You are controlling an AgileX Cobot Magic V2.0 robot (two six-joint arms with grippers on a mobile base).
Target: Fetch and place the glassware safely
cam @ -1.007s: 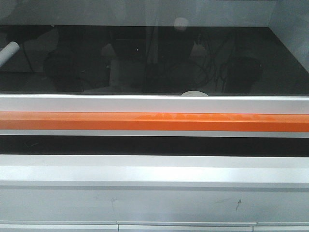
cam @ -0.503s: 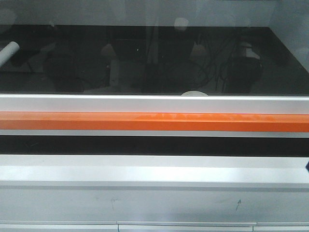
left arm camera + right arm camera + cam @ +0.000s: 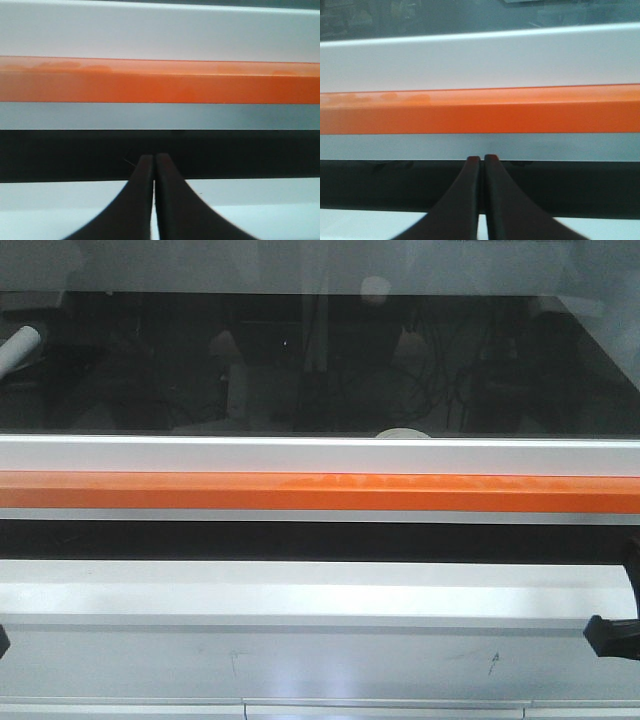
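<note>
Currently the jar is out of reach. Far left, behind the glass (image 3: 320, 360), a white tube (image 3: 20, 346) lies in the dark interior; it is not part of the job. Left gripper (image 3: 153, 161): fingers pressed together, nothing between them, tips level with the black gap under the orange bar (image 3: 160, 80). In the front view only a dark sliver of it shows at the bottom left edge. Right of centre, a pale rounded cap peeks just above the white rail (image 3: 320, 454), judged to be the lid of the jar (image 3: 403, 433). Its body is hidden by the rail, and it sits inside, behind the glass; how far back cannot be told. Right gripper (image 3: 482, 159): likewise pressed together and empty, tips just under the bar, low at the right edge of the front view. Reading: the glass stands between both arms and the jar, so the bar, which looks like its handle, probably has to be lifted first. One arm at each side would raise it evenly, and shut fingers make a stiff wedge to hook beneath. Fetch not begun. Risk: an uneven lift could jam the glass.
</note>
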